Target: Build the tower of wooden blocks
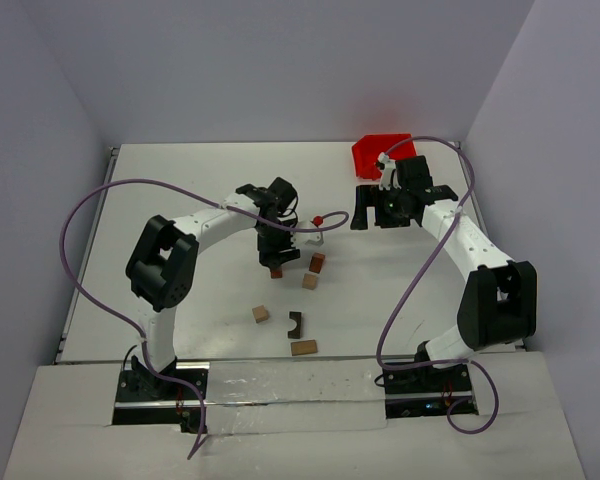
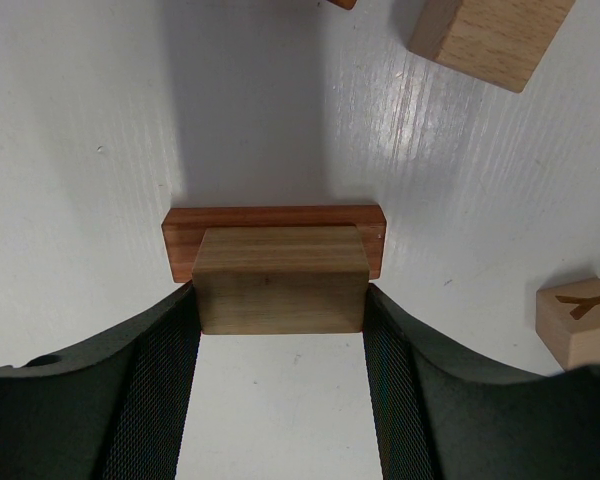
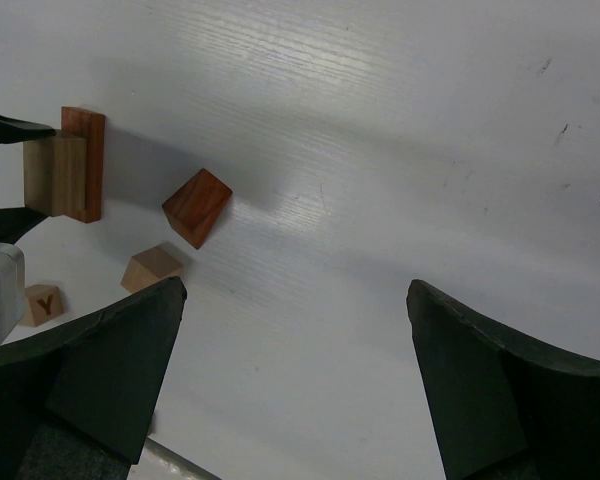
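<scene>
Step in hand: I'm placing the second piece of the tower. My left gripper (image 2: pixel 280 310) is clamping a tan block (image 2: pixel 280 275) by its two sides, jaws closed tight on it. I'm holding it over a flat red-brown bar (image 2: pixel 275 216) that is lying near the middle of the table (image 1: pixel 180 200). The block looks centred and seems to be touching the bar, but I can't tell if it is fully seated.

Next move, as I'm judging it: ease down, release without nudging, lift straight off.

My right gripper (image 3: pixel 292 295) is hanging wide apart and holding nothing, near the red bin (image 1: pixel 380 155) at the far right corner.

Loose pieces are lying toward the near edge: a lettered cube (image 2: pixel 580 315) and an arch-notch block (image 1: pixel 295 322).
</scene>
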You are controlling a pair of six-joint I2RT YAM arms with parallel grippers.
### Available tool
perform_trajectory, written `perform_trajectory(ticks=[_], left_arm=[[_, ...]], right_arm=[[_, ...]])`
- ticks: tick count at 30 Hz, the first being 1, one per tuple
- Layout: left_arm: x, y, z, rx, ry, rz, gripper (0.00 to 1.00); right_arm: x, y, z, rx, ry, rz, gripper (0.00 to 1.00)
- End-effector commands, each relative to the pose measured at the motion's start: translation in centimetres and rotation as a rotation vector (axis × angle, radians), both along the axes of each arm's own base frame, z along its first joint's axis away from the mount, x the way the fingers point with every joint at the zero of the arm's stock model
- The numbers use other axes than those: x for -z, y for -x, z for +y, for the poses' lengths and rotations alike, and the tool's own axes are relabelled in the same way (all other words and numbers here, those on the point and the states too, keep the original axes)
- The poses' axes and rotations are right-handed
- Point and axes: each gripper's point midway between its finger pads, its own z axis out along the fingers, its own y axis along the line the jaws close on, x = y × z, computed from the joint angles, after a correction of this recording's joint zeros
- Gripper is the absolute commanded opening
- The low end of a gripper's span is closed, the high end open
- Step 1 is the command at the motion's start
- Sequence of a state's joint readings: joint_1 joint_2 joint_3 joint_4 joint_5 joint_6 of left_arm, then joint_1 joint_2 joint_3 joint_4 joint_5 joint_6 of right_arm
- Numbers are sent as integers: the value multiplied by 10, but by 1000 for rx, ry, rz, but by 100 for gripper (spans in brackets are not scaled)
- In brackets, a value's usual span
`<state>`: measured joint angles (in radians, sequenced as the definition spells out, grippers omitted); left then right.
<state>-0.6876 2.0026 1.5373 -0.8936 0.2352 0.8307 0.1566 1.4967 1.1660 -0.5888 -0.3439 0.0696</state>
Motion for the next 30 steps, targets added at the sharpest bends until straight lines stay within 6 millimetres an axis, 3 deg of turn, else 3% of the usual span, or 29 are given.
perform_trajectory(ticks=[1,10,12,18,22,26,28,30], left_arm=[[-17,-2,-8,17,52,-45,61],[-21,-3,-8,15,55,-51,86],[-25,-4,-9,12,61,-58,99],[-41,-8,-12,8,78,-84,99],[-81,-12,-18,5,141,-133,99],[-160,-20,-23,-42,278,-287,99],[-183,-21,-23,-79,334,-340,99],[-240,-26,-15,-207,478,-486,99]], right_arm=[[-15,-12,0,7,-15,-42,100],[-16,-12,0,7,-18,-39,100],[-16,-12,1,5,-19,-41,100],[-17,-12,2,1,-22,-41,100],[-22,-11,3,-6,-31,-51,100],[-28,-8,5,-16,-39,-68,100],[-31,-7,6,-20,-44,-76,100],[-37,-5,7,-27,-49,-95,100]])
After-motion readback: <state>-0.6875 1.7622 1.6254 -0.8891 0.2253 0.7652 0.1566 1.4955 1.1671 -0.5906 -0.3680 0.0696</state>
